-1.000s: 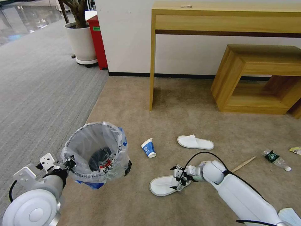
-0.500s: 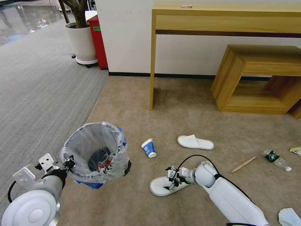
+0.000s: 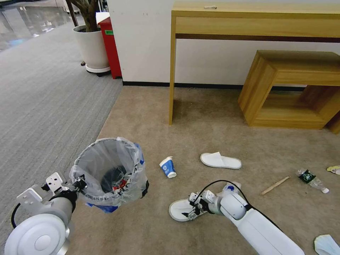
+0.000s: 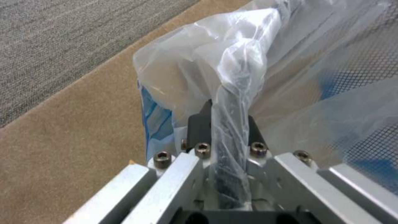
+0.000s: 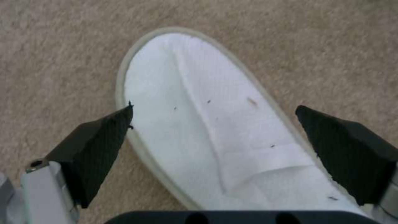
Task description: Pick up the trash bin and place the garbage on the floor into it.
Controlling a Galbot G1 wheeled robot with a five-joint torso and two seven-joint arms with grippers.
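Straddling white slipper (image 5: 215, 124), right gripper (image 5: 215, 155) agape.

Two white slippers (image 3: 220, 160) (image 3: 180, 209), one paper cup (image 3: 168, 166), one bottle (image 3: 312, 181), one wooden stick (image 3: 275, 185), one trash bin (image 3: 109, 173).

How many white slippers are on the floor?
2. One slipper lies on the beige carpet beyond the paper cup. The near slipper sits between the open fingers of the right gripper. Others may be hidden out of view.
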